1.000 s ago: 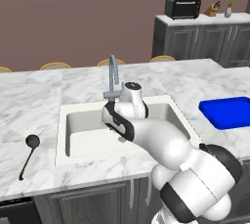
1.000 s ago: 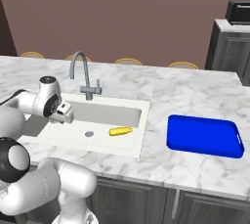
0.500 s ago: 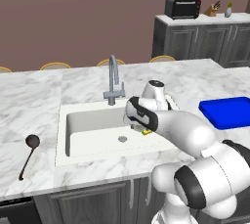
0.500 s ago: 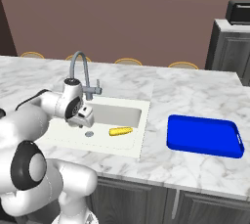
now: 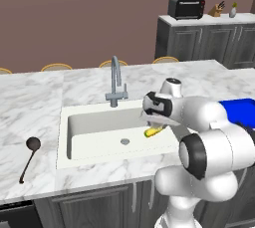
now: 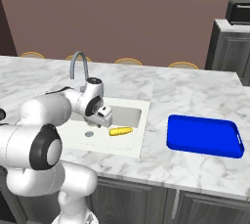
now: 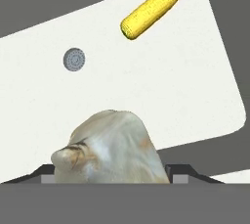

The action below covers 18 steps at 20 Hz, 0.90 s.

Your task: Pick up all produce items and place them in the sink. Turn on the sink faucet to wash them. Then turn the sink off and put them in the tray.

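Observation:
My gripper (image 5: 155,118) hangs over the right part of the sink (image 5: 92,135), just above the yellow corn cob (image 5: 153,131) lying on the basin floor. In the hand view a beige roundish produce item (image 7: 110,147) sits between my fingers, so the gripper (image 7: 112,171) is shut on it. Beyond it lie the corn cob (image 7: 151,10) and the round drain (image 7: 73,59). From the right base view, the gripper (image 6: 104,118) is just left of the corn (image 6: 120,131). The grey gooseneck faucet (image 5: 116,80) stands behind the basin. The blue tray (image 6: 204,136) lies on the marble to the right.
A black long-handled ladle (image 5: 30,155) lies on the counter left of the sink. A toaster oven (image 5: 186,8) sits on the far dark cabinets. My own arm covers the counter between the sink and the tray (image 5: 241,110).
The arm has swung from the sink's left-centre, near the faucet, across to its right side above the corn, carrying the beige item. The corn has stayed put.

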{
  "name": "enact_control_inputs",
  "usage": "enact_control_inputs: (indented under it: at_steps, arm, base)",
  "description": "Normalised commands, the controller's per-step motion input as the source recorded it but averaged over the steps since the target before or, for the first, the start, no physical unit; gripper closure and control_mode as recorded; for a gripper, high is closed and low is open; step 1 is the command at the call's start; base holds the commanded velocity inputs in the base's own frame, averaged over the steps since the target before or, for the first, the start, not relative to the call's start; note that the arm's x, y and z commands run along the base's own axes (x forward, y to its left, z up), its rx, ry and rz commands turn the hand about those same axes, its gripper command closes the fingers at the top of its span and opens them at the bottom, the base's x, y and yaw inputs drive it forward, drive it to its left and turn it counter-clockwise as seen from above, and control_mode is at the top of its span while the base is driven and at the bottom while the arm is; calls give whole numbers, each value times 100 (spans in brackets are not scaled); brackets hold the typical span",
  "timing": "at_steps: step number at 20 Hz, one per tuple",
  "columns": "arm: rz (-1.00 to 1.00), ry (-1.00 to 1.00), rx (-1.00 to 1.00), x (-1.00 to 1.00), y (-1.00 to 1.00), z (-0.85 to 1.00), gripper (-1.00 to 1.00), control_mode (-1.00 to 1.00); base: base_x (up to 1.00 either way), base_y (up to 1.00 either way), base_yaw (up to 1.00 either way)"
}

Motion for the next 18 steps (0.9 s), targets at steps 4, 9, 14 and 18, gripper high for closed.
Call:
enact_control_inputs:
  at_steps: [4,9,14,18]
  arm:
    - [-8,11,0,22,-61,-12,100,-100]
    - [-8,10,0,1,-44,-32,100,-100]
    - [-7,4,0,0,-20,-38,100,-100]
    - [-3,0,0,4,0,-34,100,-100]
  base:
    - [0,0,0]
    - [0,0,0]
    - [0,0,0]
    - [0,0,0]
